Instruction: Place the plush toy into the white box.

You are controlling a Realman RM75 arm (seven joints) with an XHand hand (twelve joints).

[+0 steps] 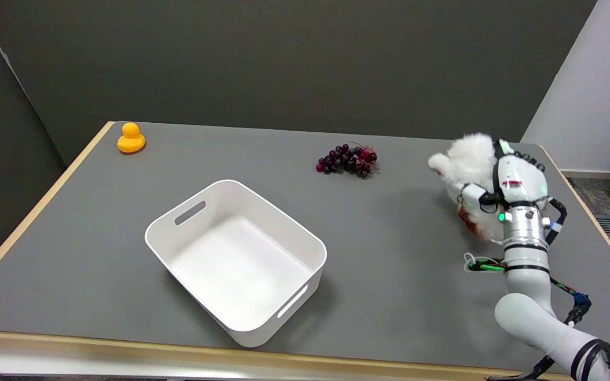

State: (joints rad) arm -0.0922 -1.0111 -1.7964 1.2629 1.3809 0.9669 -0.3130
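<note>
Over by the desk's (pixel 400 222) far right corner the right hand (pixel 506 185) wraps its fingers around the fluffy white plush toy (pixel 466 161), and the empty white plastic box (pixel 241 254) sits well off toward the near left edge.

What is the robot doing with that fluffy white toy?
The robot's right hand is wrapped around the fluffy white plush toy at the right side of the grey table. The toy is meant to go into the white box, which sits empty nearer the middle. A bunch of purple grapes and a little orange duck lie farther back, untouched.
</note>
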